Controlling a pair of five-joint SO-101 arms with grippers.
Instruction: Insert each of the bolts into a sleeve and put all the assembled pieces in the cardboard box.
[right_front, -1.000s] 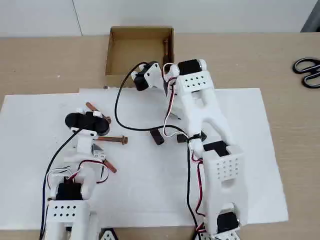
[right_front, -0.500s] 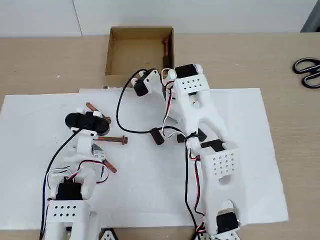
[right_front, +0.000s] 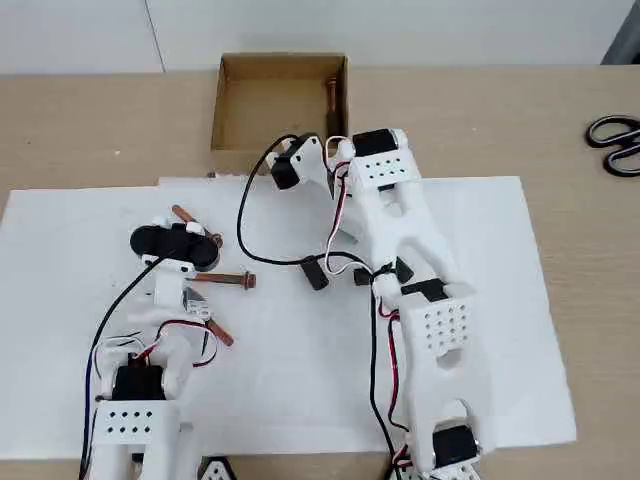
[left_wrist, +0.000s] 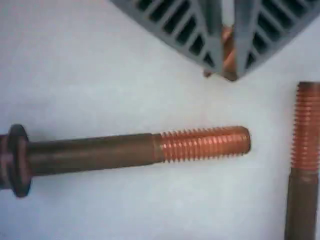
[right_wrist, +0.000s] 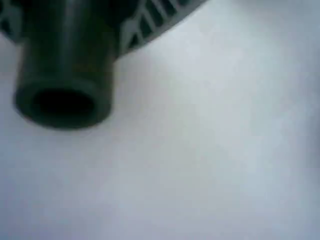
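In the left wrist view my left gripper (left_wrist: 226, 70) has its grey fingers closed on the end of a copper bolt (left_wrist: 228, 47) just above the white paper. A second bolt (left_wrist: 125, 152) lies flat beside it and a third bolt (left_wrist: 302, 160) lies at the side. The high view places the left gripper (right_front: 196, 303) between two lying bolts (right_front: 225, 279) (right_front: 220, 333). My right gripper (right_wrist: 75, 25) is shut on a black sleeve (right_wrist: 62, 75), its hollow end facing the camera over the paper. The cardboard box (right_front: 232, 100) holds one assembled piece (right_front: 331, 95).
Another bolt (right_front: 195, 222) lies beyond the left arm. Loose black sleeves (right_front: 314, 272) (right_front: 365, 276) lie on the paper beside the right arm. Black cables loop over the paper's middle. Scissors (right_front: 615, 140) lie at the far right of the table.
The right arm's wrist has drawn back and shifted slightly left from the box side, and its elbow has pulled in. The left arm and the bolts have not moved.
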